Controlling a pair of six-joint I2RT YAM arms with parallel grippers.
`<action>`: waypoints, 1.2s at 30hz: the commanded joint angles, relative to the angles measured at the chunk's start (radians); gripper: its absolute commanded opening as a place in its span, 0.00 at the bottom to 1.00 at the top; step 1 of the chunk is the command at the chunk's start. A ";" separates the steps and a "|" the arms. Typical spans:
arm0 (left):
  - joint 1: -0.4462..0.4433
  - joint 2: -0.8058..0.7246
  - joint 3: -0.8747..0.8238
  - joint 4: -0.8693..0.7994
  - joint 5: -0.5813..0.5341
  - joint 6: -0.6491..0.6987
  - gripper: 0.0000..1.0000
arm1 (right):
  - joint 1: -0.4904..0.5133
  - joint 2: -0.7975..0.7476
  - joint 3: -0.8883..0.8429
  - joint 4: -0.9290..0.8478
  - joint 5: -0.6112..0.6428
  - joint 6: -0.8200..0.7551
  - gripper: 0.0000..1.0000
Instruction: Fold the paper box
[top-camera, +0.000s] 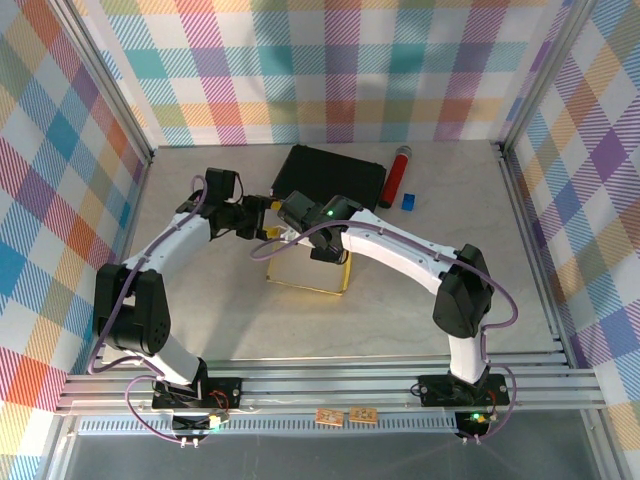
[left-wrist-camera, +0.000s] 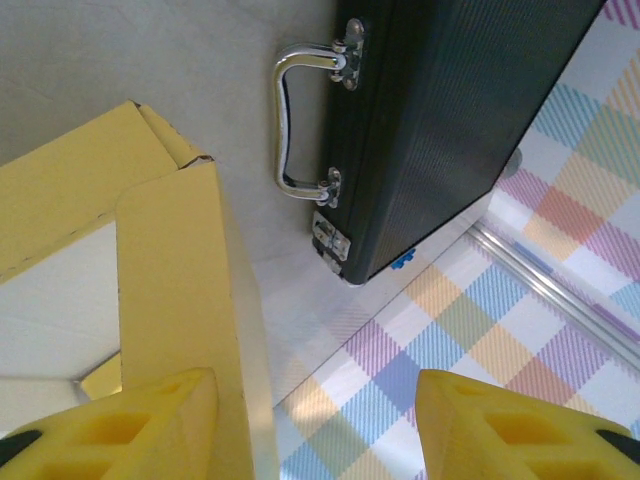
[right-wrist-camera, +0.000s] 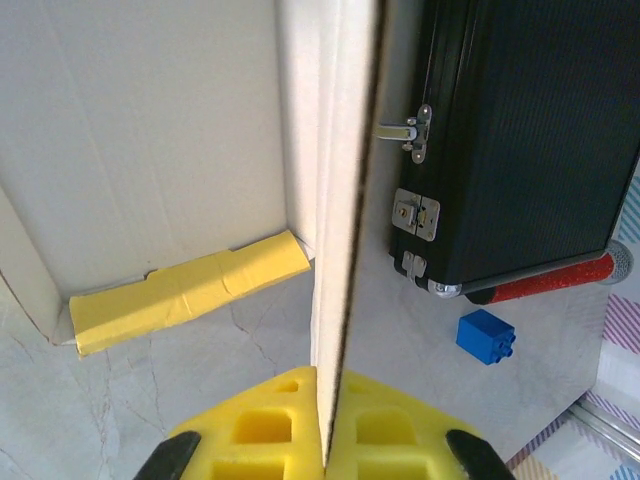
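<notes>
Right gripper (right-wrist-camera: 326, 415) clamps paper box (right-wrist-camera: 150, 130) — left gripper (left-wrist-camera: 315, 425) agape.

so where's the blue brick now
Top view: the blue brick lies at the back right, just right of the red cylinder beside the black case.

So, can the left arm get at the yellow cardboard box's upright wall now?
Probably yes: the left arm holds its jaws open, a wall of the yellow cardboard box right ahead of them; the black hard case lies clear beyond.
</notes>
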 joint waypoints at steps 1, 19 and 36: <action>-0.037 -0.023 -0.018 0.046 0.055 -0.077 0.53 | 0.027 0.028 0.038 0.060 -0.045 0.021 0.00; -0.047 -0.083 0.031 -0.028 0.073 -0.091 0.53 | -0.002 -0.024 0.099 -0.010 -0.065 -0.006 0.00; -0.072 -0.098 0.007 -0.027 0.068 -0.097 0.52 | -0.002 -0.020 0.112 0.000 -0.077 0.001 0.00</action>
